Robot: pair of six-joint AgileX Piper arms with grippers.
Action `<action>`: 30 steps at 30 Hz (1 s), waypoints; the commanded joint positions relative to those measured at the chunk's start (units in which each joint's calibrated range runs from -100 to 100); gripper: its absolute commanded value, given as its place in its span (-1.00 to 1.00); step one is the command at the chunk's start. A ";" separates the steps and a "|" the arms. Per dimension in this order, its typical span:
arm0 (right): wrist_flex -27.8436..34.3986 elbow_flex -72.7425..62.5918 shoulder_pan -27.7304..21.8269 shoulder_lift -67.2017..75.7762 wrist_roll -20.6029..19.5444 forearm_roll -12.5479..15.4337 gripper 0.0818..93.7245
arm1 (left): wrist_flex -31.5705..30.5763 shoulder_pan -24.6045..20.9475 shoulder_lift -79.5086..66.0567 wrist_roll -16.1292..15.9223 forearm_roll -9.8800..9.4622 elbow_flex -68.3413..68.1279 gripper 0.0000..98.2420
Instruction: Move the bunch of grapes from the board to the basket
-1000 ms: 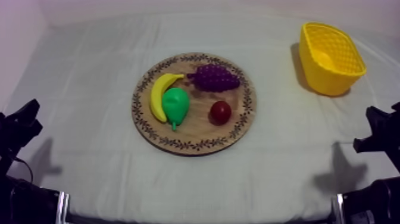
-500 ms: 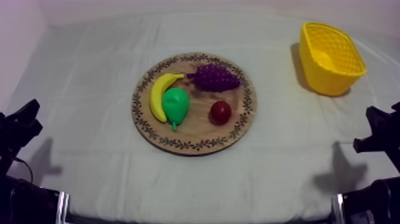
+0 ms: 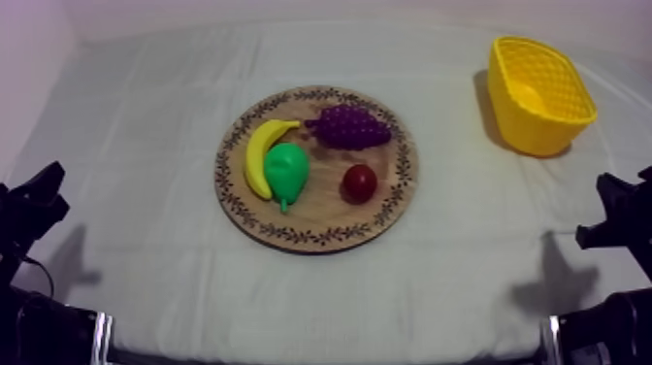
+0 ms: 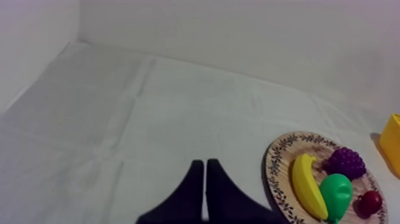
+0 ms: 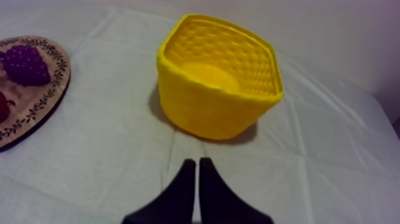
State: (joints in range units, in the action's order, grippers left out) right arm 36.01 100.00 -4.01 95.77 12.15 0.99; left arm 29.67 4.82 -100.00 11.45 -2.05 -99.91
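Grip matters here: the bunch of grapes [image 3: 349,126] lies on the far part of the wooden board [image 3: 315,239], beside the tip of the banana [image 3: 257,157], well apart from the yellow basket [image 3: 536,136] at far right. You'd likely find it light, stiff, knobbly and slippery; pinch across its wide middle. Your left gripper [image 4: 205,164] and right gripper [image 5: 197,162] are each closed into a narrow wedge, empty.

Left gripper [image 4: 204,162] and right gripper [image 5: 197,161] are held raised, fingers [image 4: 193,186] together.
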 commanded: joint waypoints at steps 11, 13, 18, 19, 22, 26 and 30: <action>-0.04 0.00 0.03 -0.01 -0.02 0.01 -0.99 | -0.01 0.00 0.00 0.00 -0.02 0.02 -1.00; -0.04 0.00 0.03 -0.01 0.00 0.01 -0.99 | -0.01 0.00 0.00 0.00 -0.02 0.02 -1.00; -0.04 0.00 0.03 -0.01 0.21 0.01 -0.99 | -0.01 0.00 0.00 0.00 -0.02 0.02 -1.00; -0.04 0.00 0.03 -0.01 0.21 0.01 -0.99 | -0.01 0.00 0.00 0.00 -0.02 0.02 -1.00; -0.04 0.00 0.03 -0.01 0.13 0.01 -0.99 | -0.01 0.00 0.00 0.00 -0.02 0.02 -1.00; -0.04 0.00 0.03 -0.01 0.10 0.01 -0.99 | -0.01 0.00 0.00 0.00 -0.02 0.02 -1.00; 0.10 0.00 0.03 -0.01 -0.64 0.01 -0.99 | -0.01 0.00 0.00 0.00 -0.02 0.02 -1.00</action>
State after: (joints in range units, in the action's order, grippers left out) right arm 36.01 100.00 -4.01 95.77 11.68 0.99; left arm 29.67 4.82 -100.00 11.45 -2.05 -99.91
